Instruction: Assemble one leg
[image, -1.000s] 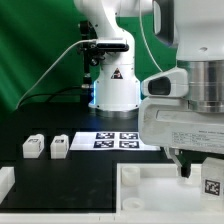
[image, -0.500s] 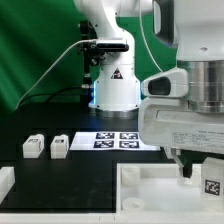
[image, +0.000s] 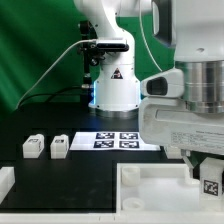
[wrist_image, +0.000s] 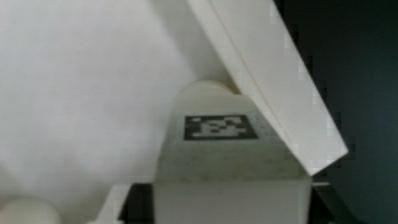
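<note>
My gripper (image: 203, 174) is at the exterior view's right, low over the large white panel (image: 150, 190), shut on a white leg (image: 211, 185) whose tag faces the camera. In the wrist view the held leg (wrist_image: 219, 140) runs out from between the jaws, its rounded end over the panel's flat face (wrist_image: 89, 90), close to a raised rim (wrist_image: 267, 70). I cannot tell whether the leg touches the panel. Two more legs (image: 34, 146) (image: 60, 146) stand side by side on the black table at the exterior view's left.
The marker board (image: 120, 139) lies behind the panel, in front of the robot's base (image: 115, 90). A white block (image: 5, 180) sits at the lower left edge of the exterior view. A green wall stands behind.
My gripper with the leg has stayed at about the same height over the panel. The two legs on the table have not moved.
</note>
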